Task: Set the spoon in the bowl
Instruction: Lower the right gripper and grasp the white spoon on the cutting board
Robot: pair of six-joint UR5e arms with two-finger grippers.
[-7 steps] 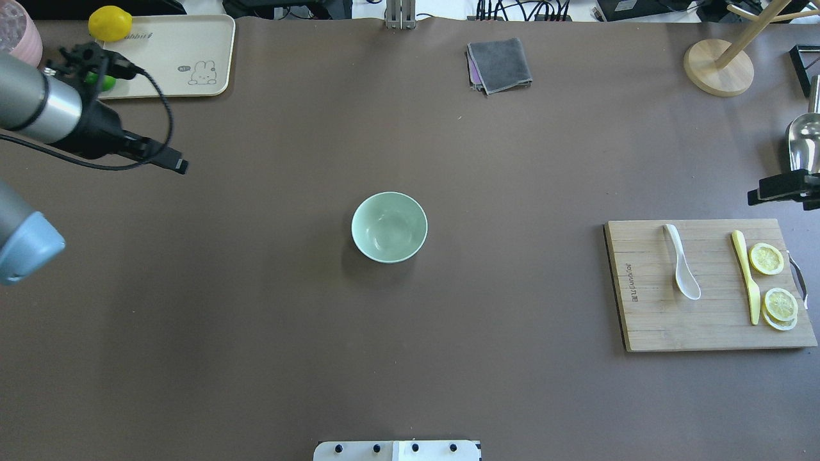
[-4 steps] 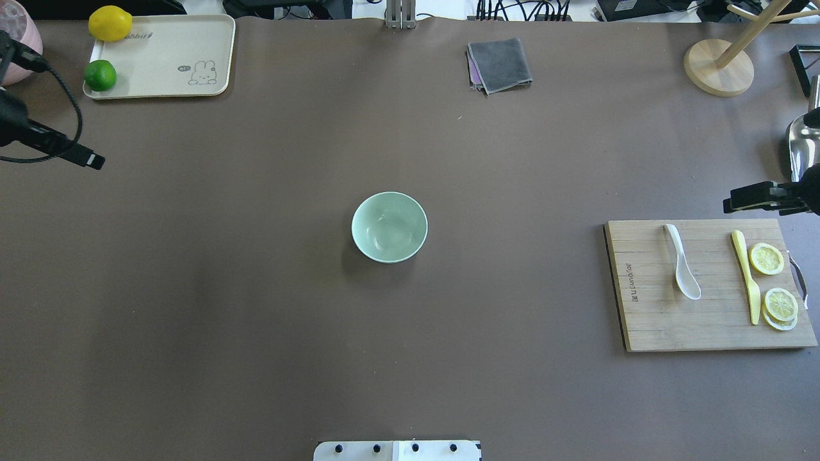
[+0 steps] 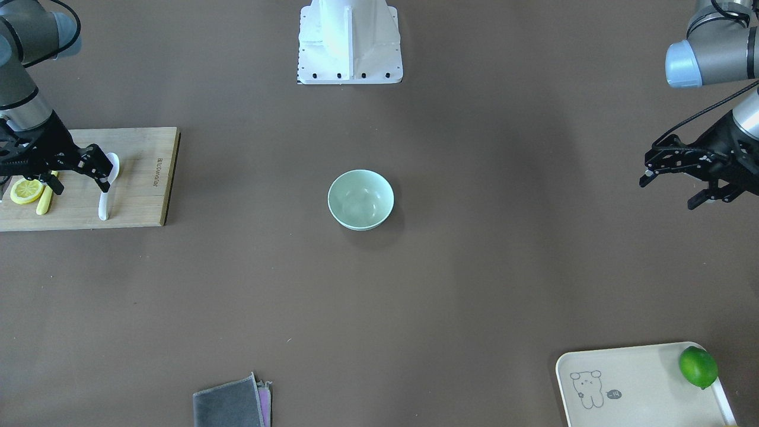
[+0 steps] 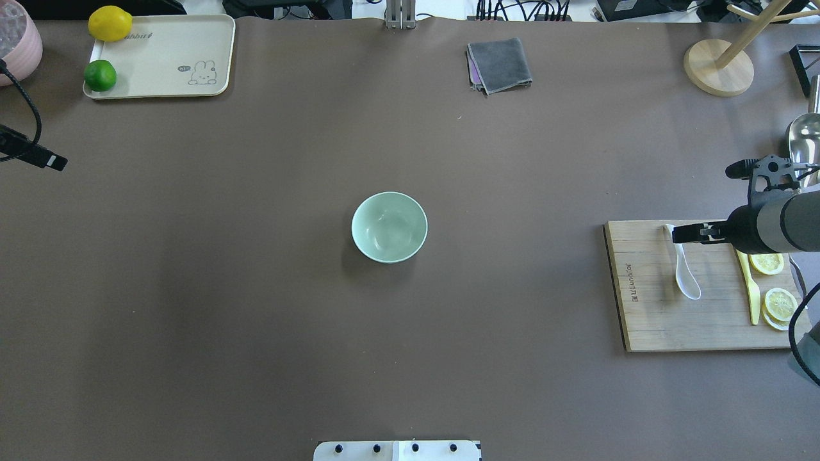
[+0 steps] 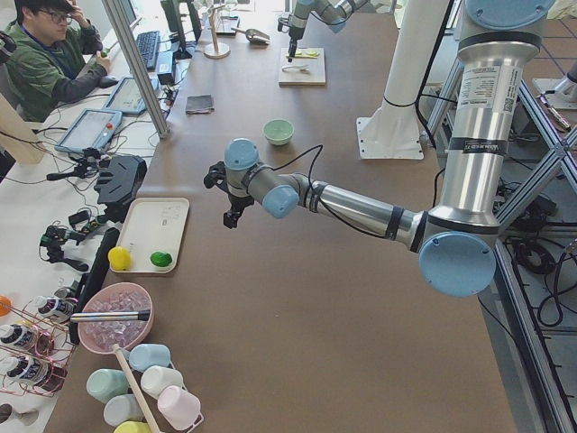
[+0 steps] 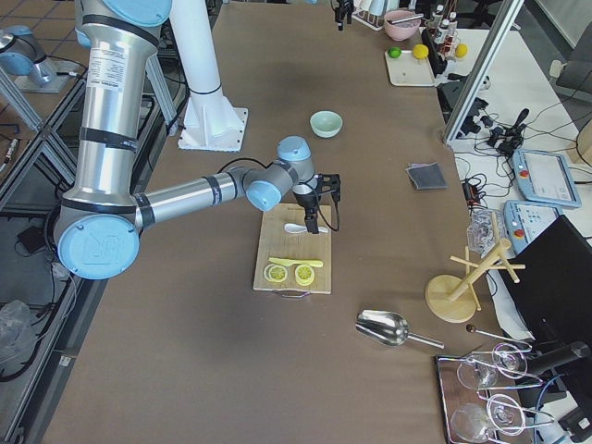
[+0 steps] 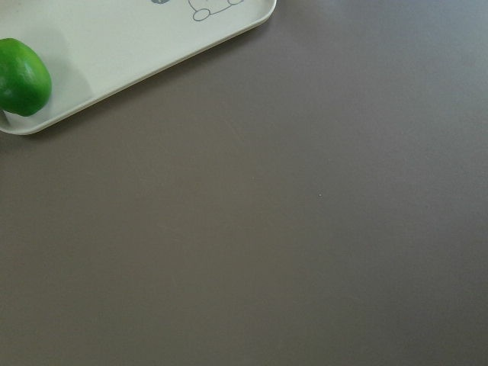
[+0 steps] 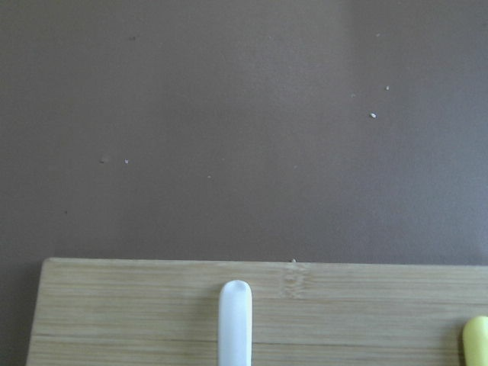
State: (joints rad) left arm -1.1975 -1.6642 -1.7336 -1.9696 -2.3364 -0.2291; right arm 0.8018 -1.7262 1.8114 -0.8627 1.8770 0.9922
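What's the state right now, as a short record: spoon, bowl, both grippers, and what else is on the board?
spoon: lying flat on the cutting board, not gripped
bowl: mid-table, upright, empty
right gripper: open, above the spoon's handle end
left gripper: open, holding nothing, over bare table far from the bowl
also on board: yellow knife, lemon slices
task status: spoon not yet picked up
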